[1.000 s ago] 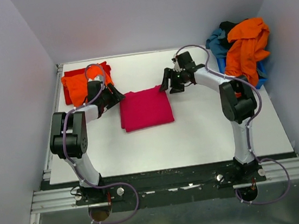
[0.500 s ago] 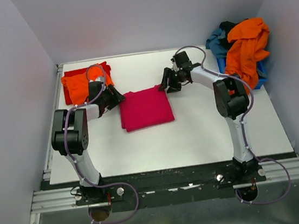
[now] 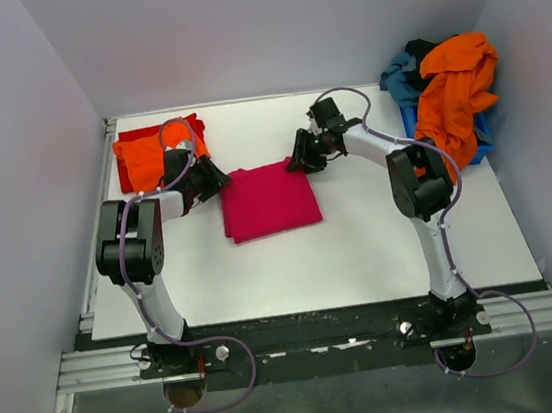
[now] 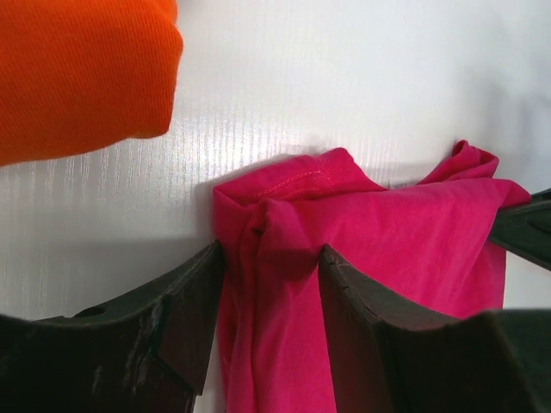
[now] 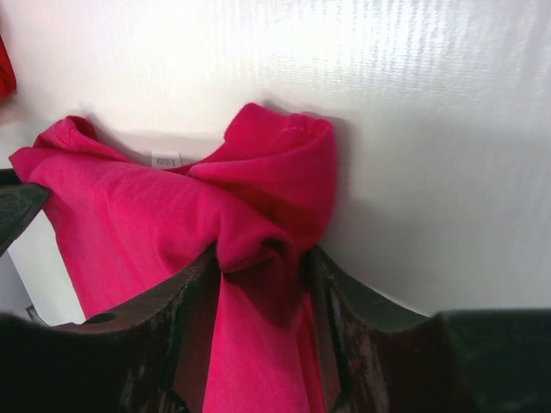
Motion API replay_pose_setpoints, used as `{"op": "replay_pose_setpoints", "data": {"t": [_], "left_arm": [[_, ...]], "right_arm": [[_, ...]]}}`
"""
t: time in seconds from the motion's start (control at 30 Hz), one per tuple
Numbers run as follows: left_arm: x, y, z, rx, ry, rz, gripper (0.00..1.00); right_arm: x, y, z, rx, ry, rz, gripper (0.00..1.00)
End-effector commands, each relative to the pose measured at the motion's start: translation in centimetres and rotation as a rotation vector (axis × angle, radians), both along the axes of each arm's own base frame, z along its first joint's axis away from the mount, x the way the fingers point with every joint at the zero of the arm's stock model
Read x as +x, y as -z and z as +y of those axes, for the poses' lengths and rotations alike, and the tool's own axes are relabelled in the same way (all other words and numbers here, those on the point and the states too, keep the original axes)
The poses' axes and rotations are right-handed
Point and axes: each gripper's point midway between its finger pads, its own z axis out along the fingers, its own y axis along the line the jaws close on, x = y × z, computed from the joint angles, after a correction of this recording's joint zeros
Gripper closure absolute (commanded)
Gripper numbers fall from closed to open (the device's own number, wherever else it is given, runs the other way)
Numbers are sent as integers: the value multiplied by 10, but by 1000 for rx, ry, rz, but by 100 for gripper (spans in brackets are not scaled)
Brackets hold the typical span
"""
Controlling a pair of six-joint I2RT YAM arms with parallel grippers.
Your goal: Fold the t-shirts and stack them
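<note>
A folded magenta-pink t-shirt (image 3: 267,199) lies mid-table. My left gripper (image 3: 220,178) is at its far left corner; in the left wrist view the gripper (image 4: 269,258) is closing on a bunched fold of that magenta cloth (image 4: 413,232). My right gripper (image 3: 295,159) is at the far right corner, and in its own view the gripper (image 5: 258,258) is closing on a rolled lump of the same shirt (image 5: 129,224). At the back left, a folded orange t-shirt (image 3: 149,154) rests on a red one (image 3: 129,174).
A small blue bin (image 3: 480,141) at the back right holds a heap of unfolded shirts: orange (image 3: 457,83), teal (image 3: 401,75) and black (image 3: 421,47). The folded orange shirt (image 4: 77,77) lies close to my left gripper. White walls enclose the table on three sides.
Both grippers have narrowed onto the magenta shirt's far corners. The right gripper slid a little left onto the cloth; the left arm barely moved.
</note>
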Motion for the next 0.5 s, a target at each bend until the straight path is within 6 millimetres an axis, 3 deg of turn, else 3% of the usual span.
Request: {"op": "replay_pose_setpoints", "data": {"t": [0.0,0.07,0.1,0.17,0.47], "left_arm": [[1,9,4,11,1,27,41],[1,10,5,18,1,28,41],[1,10,5,19,2,28,44],[2,11,5,22,0,24,48],[13,13,6,34,-15,33,91]], "right_arm": [[-7,18,9,-19,6,62,50],[-6,18,10,-17,10,61,55],[-5,17,10,-17,10,56,65],[-4,17,12,-21,0,45,99],[-1,4,11,-24,-8,-6,99]]}}
